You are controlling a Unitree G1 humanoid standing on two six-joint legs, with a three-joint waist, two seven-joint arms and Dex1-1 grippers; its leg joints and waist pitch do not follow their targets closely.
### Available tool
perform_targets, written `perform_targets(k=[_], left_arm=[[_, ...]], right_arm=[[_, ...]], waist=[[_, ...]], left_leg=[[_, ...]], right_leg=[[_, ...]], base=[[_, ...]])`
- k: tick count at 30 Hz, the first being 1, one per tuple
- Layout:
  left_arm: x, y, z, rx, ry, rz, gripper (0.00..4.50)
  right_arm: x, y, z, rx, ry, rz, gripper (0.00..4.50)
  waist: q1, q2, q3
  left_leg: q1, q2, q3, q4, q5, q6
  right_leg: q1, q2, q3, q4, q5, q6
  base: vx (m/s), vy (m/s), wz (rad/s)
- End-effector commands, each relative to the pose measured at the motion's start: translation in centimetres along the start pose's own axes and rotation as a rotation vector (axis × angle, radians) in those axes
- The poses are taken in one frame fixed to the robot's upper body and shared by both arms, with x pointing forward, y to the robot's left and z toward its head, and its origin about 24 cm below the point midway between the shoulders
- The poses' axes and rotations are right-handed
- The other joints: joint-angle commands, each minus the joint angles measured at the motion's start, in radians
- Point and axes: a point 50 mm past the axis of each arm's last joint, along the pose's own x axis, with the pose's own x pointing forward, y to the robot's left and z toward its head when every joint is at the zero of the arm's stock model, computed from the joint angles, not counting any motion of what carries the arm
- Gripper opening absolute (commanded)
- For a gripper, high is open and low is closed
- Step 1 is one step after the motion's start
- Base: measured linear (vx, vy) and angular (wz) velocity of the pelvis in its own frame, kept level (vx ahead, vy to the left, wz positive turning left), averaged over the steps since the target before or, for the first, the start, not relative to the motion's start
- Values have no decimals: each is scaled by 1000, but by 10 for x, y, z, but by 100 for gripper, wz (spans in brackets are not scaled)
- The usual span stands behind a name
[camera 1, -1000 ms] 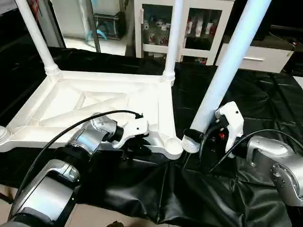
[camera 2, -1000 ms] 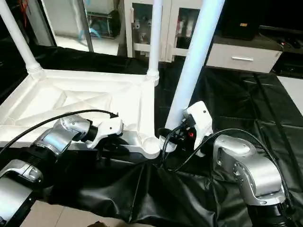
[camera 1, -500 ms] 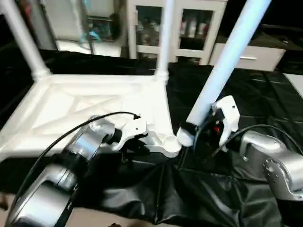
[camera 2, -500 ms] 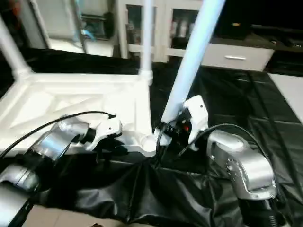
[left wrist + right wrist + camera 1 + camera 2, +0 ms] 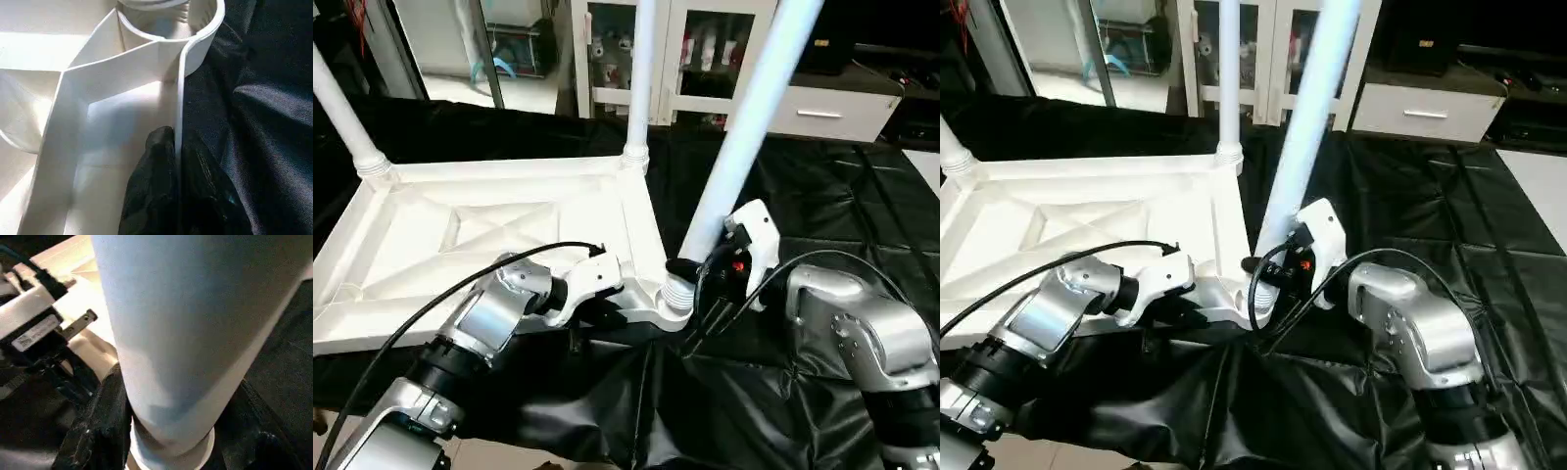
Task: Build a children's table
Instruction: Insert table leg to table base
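At near corner socket point(image 5: 668, 299) | right hand point(image 5: 697, 277) clamps leg point(image 5: 744, 137) | left hand point(image 5: 177, 161) pinches top rim point(image 5: 179, 88)

black-covered work table point(image 5: 822, 186) under upturned white tabletop point(image 5: 480, 220)

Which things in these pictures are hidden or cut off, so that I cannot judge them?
- Leg tip in the corner socket: how deep it sits is hidden by the right claw, head views.
- Tops of all three legs: cut by the upper or left edge, head views.
- Table top near left corner: cut by the picture edge.
- Left claw on the rim: its outer finger is dark against the black cover, left wrist view.
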Motion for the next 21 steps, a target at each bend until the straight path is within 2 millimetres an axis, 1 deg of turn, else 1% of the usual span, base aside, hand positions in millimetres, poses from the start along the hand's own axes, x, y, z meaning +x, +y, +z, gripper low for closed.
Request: perform_targets(k=[1,3,4,6,7,9,10,11,12,13,14,15,16,18,20,21], left_arm=[[9,-8,-13,-76,-4,-18,0],[9,-8,-13,-75,-1,-16,0],[9,-8,-12,-75,0,-16,0],[9,-8,-11,-70,2,-19,0],[9,-8,-11,-68,3,-19,0],[10,-7,-11,-66,5,-18,0],[10,-7,-12,-66,6,-17,0],[10,-7,-12,-65,8,-17,0],[11,-7,-12,-62,12,-18,0],[11,-7,-12,-59,15,-19,0],[11,-7,-12,-59,14,-20,0],[11,-7,-12,-61,12,-21,0],[11,-8,-12,-62,10,-21,0],[11,-8,-12,-63,9,-21,0],[11,-8,-12,-62,9,-23,0],[11,-8,-12,-62,9,-23,0]], right_arm=[[1,-2,2,-28,22,18,189],[3,-3,1,-30,42,22,189],[4,-4,1,-30,46,21,189],[6,-6,-2,-26,70,29,189],[7,-6,-2,-22,78,31,189],[10,-7,-3,-30,94,40,189],[11,-7,-3,-31,96,45,189],[12,-7,-3,-31,97,49,189],[12,-7,-2,-30,98,52,189],[13,-7,-2,-28,99,55,189],[15,-7,-3,-23,101,62,189],[16,-7,-3,-20,101,65,189],[17,-7,-4,-17,108,71,189],[18,-7,-4,-17,112,75,189],[20,-5,-6,-21,133,103,189],[20,-5,-6,-21,134,103,189]], waist=[[6,-19,-59],[7,-23,-59],[8,-23,-61],[6,-29,-60],[7,-26,-60],[6,-29,-61],[7,-28,-61],[6,-31,-61],[6,-30,-61],[7,-31,-61],[6,-37,-62],[7,-35,-63],[4,-38,-62],[5,-38,-63],[6,-46,-64],[6,-45,-64]], left_leg=[[6,36,-10,-66,-163,23],[5,35,-10,-66,-169,18],[5,35,-10,-66,-167,18],[5,35,-10,-66,-159,20],[5,35,-10,-65,-161,21],[5,35,-10,-65,-153,22],[6,36,-9,-65,-155,23],[6,35,-9,-64,-155,24],[5,35,-10,-65,-153,23],[6,36,-9,-65,-154,23],[6,36,-9,-65,-157,23],[7,36,-10,-66,-157,22],[7,37,-9,-67,-168,20],[8,38,-11,-67,-180,14],[8,38,-10,-67,-176,15],[8,38,-10,-67,-174,16]], right_leg=[[48,-69,47,-75,-259,-178],[49,-71,48,-76,-273,-170],[49,-72,47,-75,-271,-170],[48,-70,47,-74,-265,-168],[48,-71,47,-75,-273,-169],[49,-70,47,-73,-265,-170],[47,-70,47,-74,-264,-171],[47,-70,47,-74,-260,-172],[48,-70,47,-73,-259,-172],[47,-70,47,-74,-260,-169],[47,-70,47,-74,-261,-169],[47,-70,46,-72,-259,-170],[45,-70,46,-75,-268,-169],[45,-70,46,-75,-276,-166],[47,-70,46,-74,-265,-164],[47,-71,46,-73,-263,-164]], base=[[0,0,0],[0,0,0],[0,0,0],[0,0,0],[0,0,0],[0,0,0],[0,0,0],[0,0,0],[0,0,0],[0,0,0],[0,0,0],[0,0,0],[0,0,0],[0,0,0],[0,0,0],[0,0,0]])
